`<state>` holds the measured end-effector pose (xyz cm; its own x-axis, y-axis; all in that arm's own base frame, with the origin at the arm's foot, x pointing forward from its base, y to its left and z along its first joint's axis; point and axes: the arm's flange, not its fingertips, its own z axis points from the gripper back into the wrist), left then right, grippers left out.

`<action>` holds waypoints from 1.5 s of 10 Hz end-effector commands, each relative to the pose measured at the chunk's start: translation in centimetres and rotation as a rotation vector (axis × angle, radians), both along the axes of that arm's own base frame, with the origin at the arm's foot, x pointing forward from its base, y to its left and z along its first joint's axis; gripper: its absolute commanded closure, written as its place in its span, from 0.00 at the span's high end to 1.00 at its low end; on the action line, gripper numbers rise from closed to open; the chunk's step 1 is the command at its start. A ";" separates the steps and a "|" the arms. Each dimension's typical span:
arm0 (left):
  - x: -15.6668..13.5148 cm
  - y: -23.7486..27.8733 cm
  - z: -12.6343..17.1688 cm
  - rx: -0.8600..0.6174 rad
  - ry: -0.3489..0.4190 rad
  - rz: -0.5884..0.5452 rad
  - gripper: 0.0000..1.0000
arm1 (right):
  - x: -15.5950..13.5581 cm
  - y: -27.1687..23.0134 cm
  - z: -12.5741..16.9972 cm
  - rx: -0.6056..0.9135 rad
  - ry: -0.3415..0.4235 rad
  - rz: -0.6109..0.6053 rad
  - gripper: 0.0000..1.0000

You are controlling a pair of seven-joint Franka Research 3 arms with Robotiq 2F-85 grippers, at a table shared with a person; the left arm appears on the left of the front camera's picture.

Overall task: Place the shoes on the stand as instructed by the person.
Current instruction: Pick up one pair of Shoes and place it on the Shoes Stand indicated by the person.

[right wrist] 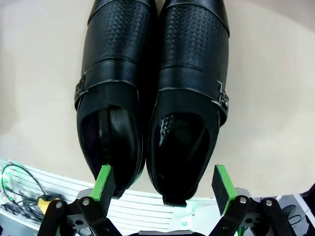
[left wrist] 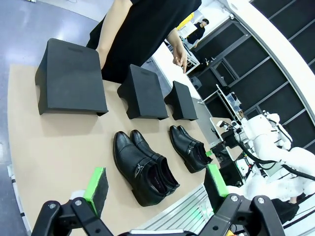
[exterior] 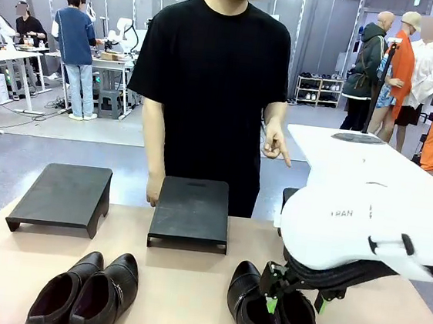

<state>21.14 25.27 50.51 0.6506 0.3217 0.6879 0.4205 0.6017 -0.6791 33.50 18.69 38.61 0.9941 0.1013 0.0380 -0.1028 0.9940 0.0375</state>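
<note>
Two pairs of glossy black shoes lie at the near edge of the table, a left pair [exterior: 86,294] and a right pair [exterior: 270,316]. My right gripper [exterior: 296,290] hovers open just above the right pair. In the right wrist view its green pads [right wrist: 104,182] stand either side of the heel ends of both shoes [right wrist: 152,88], apart from them. My left gripper [left wrist: 155,186] is open and holds nothing, raised high on the near side of the left pair [left wrist: 142,167]. The person [exterior: 218,77] stands at the far side, one hand [exterior: 278,147] pointing a finger downward to the picture's right.
Three low black stands sit in a row at the far edge: left [exterior: 62,196], middle [exterior: 190,212], and right [exterior: 289,197], which my right arm [exterior: 365,224] mostly hides. The person's other hand [exterior: 154,190] hangs by the middle stand. Bare tan tabletop [exterior: 188,283] lies between the shoes and the stands.
</note>
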 end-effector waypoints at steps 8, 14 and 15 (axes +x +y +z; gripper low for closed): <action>0.2 0.2 0.1 -0.003 -0.033 -0.010 1.00 | 1.2 2.9 -5.1 -0.024 -0.010 -0.032 0.43; 0.2 0.2 0.1 -0.003 -0.033 -0.010 1.00 | 1.3 2.7 -5.4 -0.026 0.001 -0.074 0.00; 0.2 0.2 0.1 -0.003 -0.033 -0.010 1.00 | 1.3 2.6 -5.4 -0.031 0.001 -0.077 0.00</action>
<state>21.14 25.27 50.52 0.6498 0.3225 0.6883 0.4209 0.6013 -0.6792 34.71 20.72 33.78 0.9976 0.0663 0.0211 -0.0669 0.9973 0.0289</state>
